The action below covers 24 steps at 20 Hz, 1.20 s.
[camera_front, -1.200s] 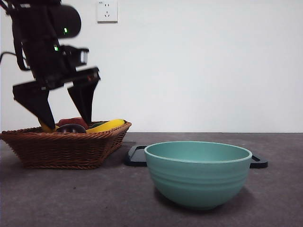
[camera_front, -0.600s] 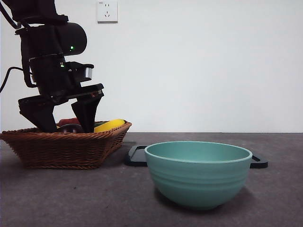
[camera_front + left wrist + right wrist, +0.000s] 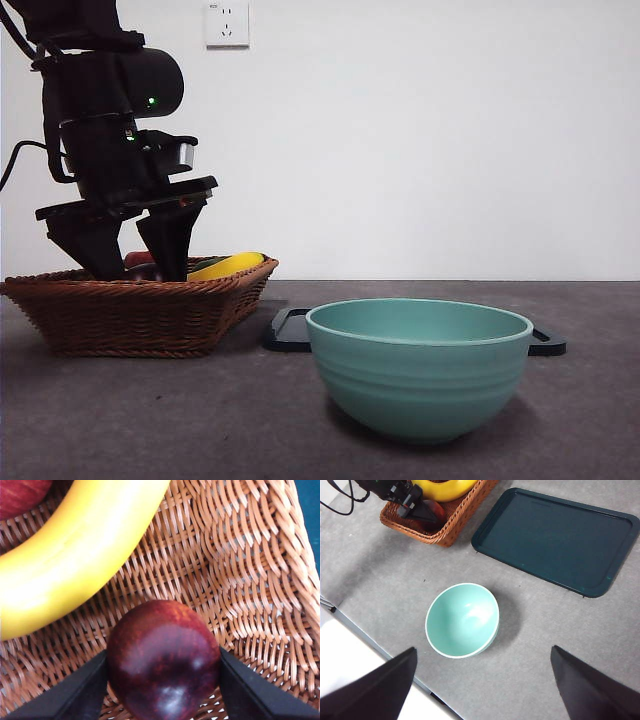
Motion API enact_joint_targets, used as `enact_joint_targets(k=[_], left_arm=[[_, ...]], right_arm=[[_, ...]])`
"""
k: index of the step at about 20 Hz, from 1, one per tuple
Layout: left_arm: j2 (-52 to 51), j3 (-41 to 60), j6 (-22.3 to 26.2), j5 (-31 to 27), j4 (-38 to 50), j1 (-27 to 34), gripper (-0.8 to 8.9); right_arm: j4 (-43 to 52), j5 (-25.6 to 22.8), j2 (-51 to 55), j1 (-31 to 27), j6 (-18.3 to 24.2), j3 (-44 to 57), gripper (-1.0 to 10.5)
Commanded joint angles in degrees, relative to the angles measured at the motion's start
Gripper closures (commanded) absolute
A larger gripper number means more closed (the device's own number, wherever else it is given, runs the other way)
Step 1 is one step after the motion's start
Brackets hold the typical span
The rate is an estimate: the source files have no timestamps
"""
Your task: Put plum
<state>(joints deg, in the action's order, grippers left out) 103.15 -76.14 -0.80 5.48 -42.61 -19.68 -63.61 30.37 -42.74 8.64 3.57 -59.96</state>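
The left gripper (image 3: 163, 680) has its two black jaws pressed against either side of the plum (image 3: 163, 660), which sits low on the woven floor of the wicker basket (image 3: 140, 310). Just beside the plum lies a banana (image 3: 65, 555), and past that the edge of a red apple (image 3: 20, 495). In front of the basket stands a mint-green bowl (image 3: 418, 365), with a dark green tray (image 3: 560, 540) behind it. The right gripper (image 3: 482, 685) hangs high over the table, jaws spread wide.
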Motion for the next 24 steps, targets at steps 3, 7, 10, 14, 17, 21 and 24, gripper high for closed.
enact_joint_targets(k=[3,7,10,14,17,21,24], left_arm=[[-3.28,-3.52,-0.13,1.05,0.22,-0.87,5.72],[-12.22,-4.17,-0.20,1.18,-0.24,-3.17,5.72],[-18.78,-4.17,-0.33,6.88,-3.04,-6.73,5.72],[-22.03,-4.17,0.11,10.05,-5.53,-15.34,5.72],[-20.39,-4.15,0.24,10.01,-5.53,-21.53,5.72],[-14.62,-4.15,1.55,9.07,-3.98,-28.22,5.72],[-9.60,-4.15,2.80,8.41,-2.97,-31.08,5.72]], right_arm=[[0.52,0.22,-0.22,0.24,-0.59,-1.22,5.2],[0.55,0.15,-0.22,0.24,-0.57,-1.22,5.2],[0.55,-0.44,-0.22,0.24,-0.59,-1.22,5.2],[0.55,-0.44,-0.24,0.24,-0.59,-1.22,5.2],[0.52,-0.44,-0.22,0.24,-0.59,-1.22,5.2],[0.52,-0.42,-0.22,0.24,-0.59,-1.22,5.2],[0.50,-0.42,-0.22,0.24,-0.59,-1.22,5.2]])
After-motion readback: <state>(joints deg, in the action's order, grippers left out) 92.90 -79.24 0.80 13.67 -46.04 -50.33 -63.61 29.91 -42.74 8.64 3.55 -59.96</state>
